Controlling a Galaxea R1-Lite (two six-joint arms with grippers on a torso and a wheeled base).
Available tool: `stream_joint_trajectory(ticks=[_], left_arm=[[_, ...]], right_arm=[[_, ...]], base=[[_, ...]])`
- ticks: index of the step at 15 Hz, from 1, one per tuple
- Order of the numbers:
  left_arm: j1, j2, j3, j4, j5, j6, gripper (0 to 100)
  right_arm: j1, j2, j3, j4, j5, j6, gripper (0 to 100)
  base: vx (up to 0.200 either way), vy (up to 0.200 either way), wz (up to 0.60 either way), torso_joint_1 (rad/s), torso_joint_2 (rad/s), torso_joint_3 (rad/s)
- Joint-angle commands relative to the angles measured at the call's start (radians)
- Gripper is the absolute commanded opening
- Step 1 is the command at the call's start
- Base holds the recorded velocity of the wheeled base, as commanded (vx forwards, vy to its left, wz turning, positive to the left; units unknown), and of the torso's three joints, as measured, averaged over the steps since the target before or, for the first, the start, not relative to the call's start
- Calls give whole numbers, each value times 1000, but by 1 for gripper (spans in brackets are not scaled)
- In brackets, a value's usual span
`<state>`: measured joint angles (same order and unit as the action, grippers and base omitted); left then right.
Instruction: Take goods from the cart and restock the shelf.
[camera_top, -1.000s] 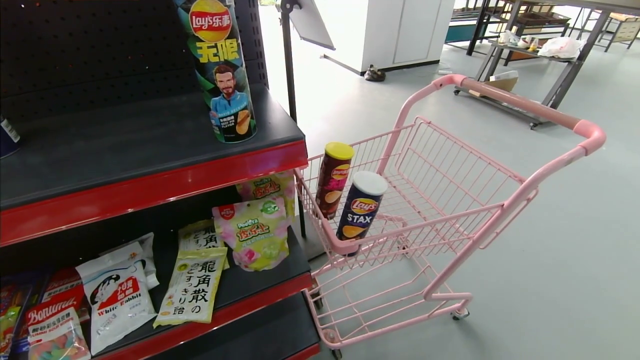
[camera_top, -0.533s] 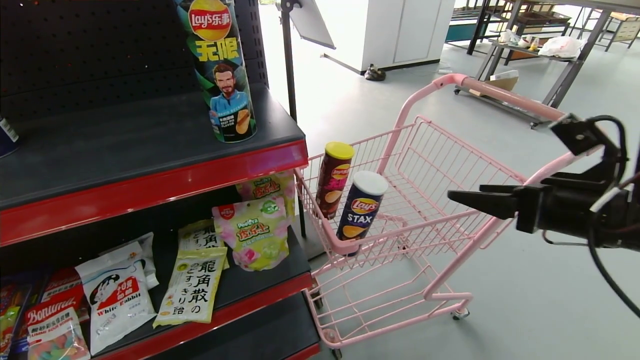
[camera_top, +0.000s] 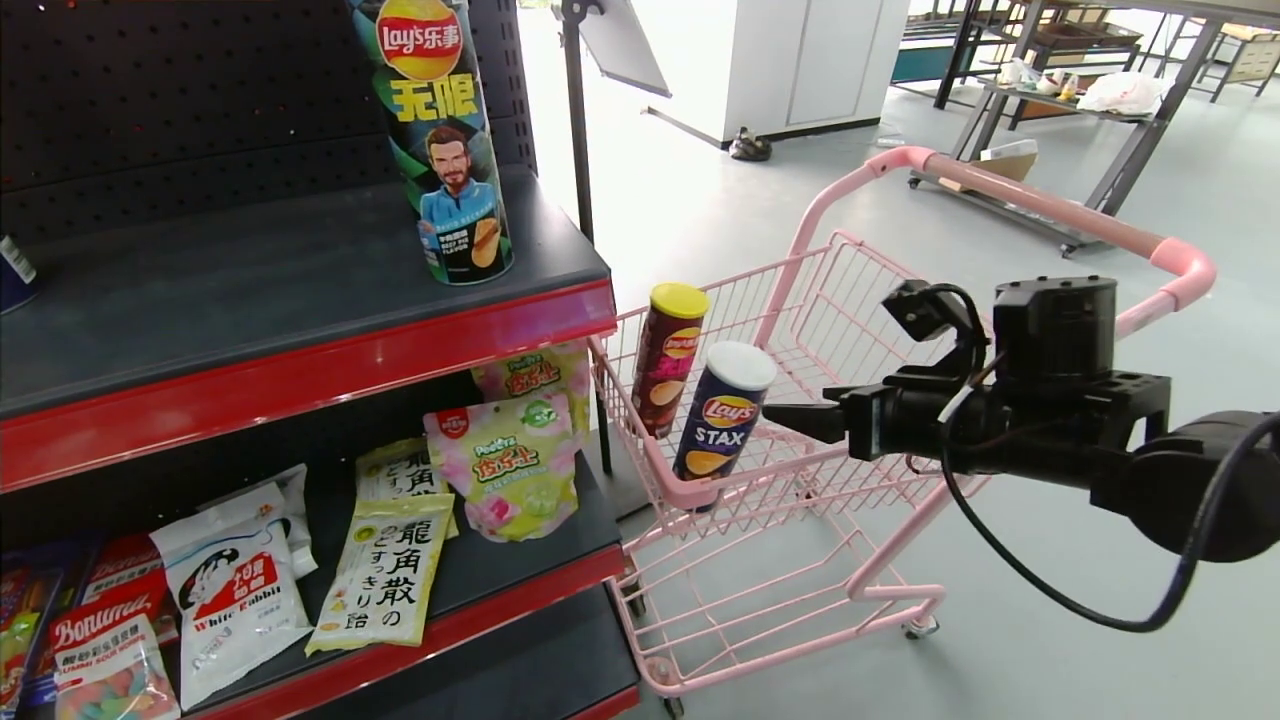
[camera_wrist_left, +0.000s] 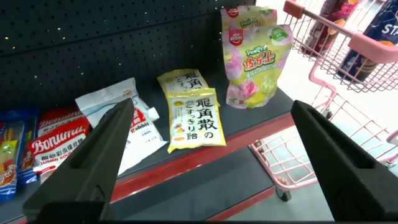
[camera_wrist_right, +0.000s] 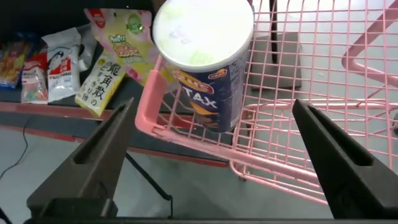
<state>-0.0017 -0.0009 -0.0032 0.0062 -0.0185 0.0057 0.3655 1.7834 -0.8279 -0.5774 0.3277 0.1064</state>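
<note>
Where grey floor (camera_top: 1000, 670) spreads, cart (camera_top: 1040, 208) adjoins shelf (camera_top: 250, 290)

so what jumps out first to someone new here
The pink cart beside the shelf, with a blue can and a dark red can standing in its corner nearest the shelf. The right gripper hovers open, pointed at the blue can. A tall chip can stands on the shelf's upper level.
</note>
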Motion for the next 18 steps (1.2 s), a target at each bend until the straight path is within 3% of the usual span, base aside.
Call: stream_joint_trajectory(ticks=[1,16,18], left_arm=[[0,1,0,0,0,-1,100],[0,1,0,0,0,0,100],[0,1,0,0,0,0,100]], right_arm=[[15,99,-36,-30,-27,-11,100],[98,312,-237,-45,-134,30,100],[98,370,-243,-139,-160,39,100]], base=[[0,0,0,0,0,0],[0,0,0,0,0,0],[0,0,0,0,0,0]])
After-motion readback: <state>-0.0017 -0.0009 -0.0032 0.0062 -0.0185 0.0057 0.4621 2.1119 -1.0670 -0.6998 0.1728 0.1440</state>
